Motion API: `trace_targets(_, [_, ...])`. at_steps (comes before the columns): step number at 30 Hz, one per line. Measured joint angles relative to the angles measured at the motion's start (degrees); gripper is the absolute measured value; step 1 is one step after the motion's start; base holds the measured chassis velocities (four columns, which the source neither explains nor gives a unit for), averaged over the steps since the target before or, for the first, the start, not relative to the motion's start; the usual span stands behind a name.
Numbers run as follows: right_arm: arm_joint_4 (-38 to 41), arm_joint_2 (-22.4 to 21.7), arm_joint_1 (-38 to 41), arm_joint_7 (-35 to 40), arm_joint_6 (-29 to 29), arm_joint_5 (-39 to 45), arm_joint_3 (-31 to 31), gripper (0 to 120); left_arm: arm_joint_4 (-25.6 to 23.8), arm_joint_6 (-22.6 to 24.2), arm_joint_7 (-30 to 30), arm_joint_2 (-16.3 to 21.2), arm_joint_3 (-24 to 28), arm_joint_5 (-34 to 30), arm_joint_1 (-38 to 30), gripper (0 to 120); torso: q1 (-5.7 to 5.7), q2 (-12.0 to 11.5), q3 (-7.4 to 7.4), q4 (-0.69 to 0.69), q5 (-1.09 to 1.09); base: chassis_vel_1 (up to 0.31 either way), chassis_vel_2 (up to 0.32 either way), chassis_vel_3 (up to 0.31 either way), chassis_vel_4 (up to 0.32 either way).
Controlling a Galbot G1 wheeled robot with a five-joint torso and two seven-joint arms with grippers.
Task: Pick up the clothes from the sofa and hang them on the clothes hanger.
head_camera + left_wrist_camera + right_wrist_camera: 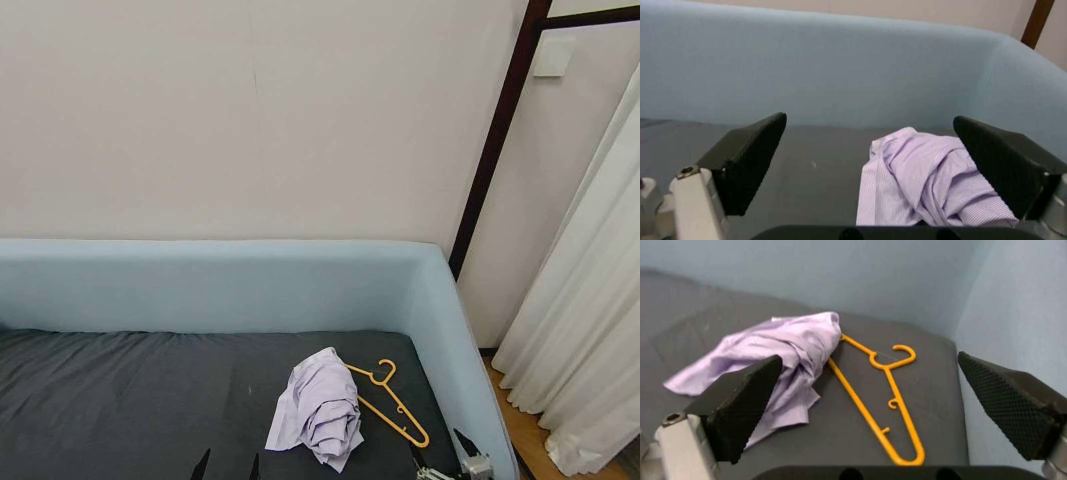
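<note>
So, progress: pretty much zero. The lilac shirt (318,405) lies crumpled on the sofa seat (120,400), lower middle of the head view, and nothing is on the orange hanger (395,405) yet.
Shirt vs hanger: touching. The shirt's right edge meets one end of the hanger. The rest of the hanger lies flat on the cushion just to the right, hook toward the backrest (200,285).
Left gripper (228,468): at the bottom edge of the head view, just left of the shirt. Its fingers are spread wide with nothing in them, and its wrist view looks across at the shirt beyond the fingertips.
Right gripper (438,455): bottom right of the head view, near the hanger's lower end. It's also spread wide and empty.
Left to do: all of it, I'd say. Grab the shirt, deal with the hanger, get one onto the other.
Tight side: the sofa arm (450,340) rises right beside the hanger on the right of the frame, and the backrest closes things off behind. A white curtain (580,350) hangs further right.
Open room: lots of bare dark cushion to the left of the shirt, so that looks like the easy side to work from.
</note>
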Motion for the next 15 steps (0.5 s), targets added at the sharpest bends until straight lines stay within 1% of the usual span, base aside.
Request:
trace_targets(2, [-2.25, -3.23, 4.13, -0.36, -1.17, 0.5, -3.02, 100, 0.13, 0.08, 0.0, -0.2, -0.07, 0.08, 0.09, 99, 0.0, 0.0, 0.0, -0.02, 0.0, 0.0, 0.0, 0.0, 0.0])
trace_targets(3, [-2.25, -3.23, 4.13, -0.36, -1.17, 0.5, -3.02, 100, 0.13, 0.08, 0.0, -0.2, -0.07, 0.08, 0.09, 99, 0.0, 0.0, 0.0, -0.02, 0.0, 0.0, 0.0, 0.0, 0.0])
trace_targets(4, [-3.65, -4.72, 6.4, -0.55, -1.66, 0.56, -4.95, 100, 0.3, 0.1, 0.02, -0.33, -0.13, 0.13, 0.25, 100, 0.0, 0.0, 0.0, -0.01, 0.0, 0.0, 0.0, 0.0, 0.0])
trace_targets(5, [-4.24, -5.24, 7.33, -0.63, -1.76, 0.55, -5.78, 100, 0.36, 0.1, 0.01, -0.38, -0.17, 0.14, 0.32, 100, 0.0, 0.0, 0.0, -0.01, -0.01, 0.0, 0.0, 0.0, 0.0])
trace_targets(6, [-6.8, -6.84, 11.18, -1.03, -2.16, 0.19, -9.43, 100, 0.48, 0.11, 0.02, -0.67, -0.32, 0.19, 0.63, 100, 0.0, 0.0, 0.0, 0.0, -0.01, 0.0, 0.0, 0.0, 0.0])
trace_targets(7, [-8.44, -7.42, 13.67, -1.14, -2.46, 0.01, -11.87, 100, 0.53, 0.11, 0.01, -0.83, -0.42, 0.2, 0.81, 99, 0.0, 0.0, 0.0, -0.01, 0.0, 0.0, 0.0, 0.0, 0.0])
trace_targets(8, [-8.44, -7.42, 13.67, -1.14, -2.46, 0.01, -11.87, 100, 0.53, 0.11, 0.01, -0.83, -0.42, 0.2, 0.81, 99, 0.0, 0.0, 0.0, -0.01, 0.0, 0.0, 0.0, 0.0, 0.0])
trace_targets(10, [-10.57, -7.73, 17.12, -1.19, -2.77, -0.3, -15.03, 100, 0.62, 0.11, 0.02, -1.11, -0.56, 0.22, 0.98, 99, 0.0, 0.0, 0.0, -0.01, 0.0, 0.0, 0.0, 0.0, 0.0])
trace_targets(11, [-12.72, -7.56, 20.61, -1.29, -3.02, -0.98, -18.24, 100, 0.68, 0.1, 0.02, -1.36, -0.69, 0.24, 1.09, 99, 0.0, 0.0, 0.0, 0.0, -0.01, 0.0, 0.0, 0.0, 0.0])
trace_targets(12, [-13.81, -7.28, 22.35, -1.28, -3.12, -1.21, -19.77, 100, 0.69, 0.09, 0.01, -1.48, -0.76, 0.25, 1.15, 100, 0.0, 0.0, 0.0, -0.01, -0.01, 0.0, 0.0, 0.0, 0.0])
trace_targets(13, [-13.81, -7.28, 22.35, -1.28, -3.12, -1.21, -19.77, 100, 0.69, 0.09, 0.01, -1.48, -0.76, 0.25, 1.15, 100, 0.0, 0.0, 0.0, -0.01, -0.01, 0.0, 0.0, 0.0, 0.0])
trace_targets(15, [-16.41, -6.15, 26.57, -1.13, -3.33, -1.54, -23.53, 100, 0.68, 0.05, 0.0, -1.75, -0.98, 0.26, 1.27, 100, 0.01, 0.0, 0.0, -0.01, -0.01, 0.0, 0.0, 0.0, 0.0])
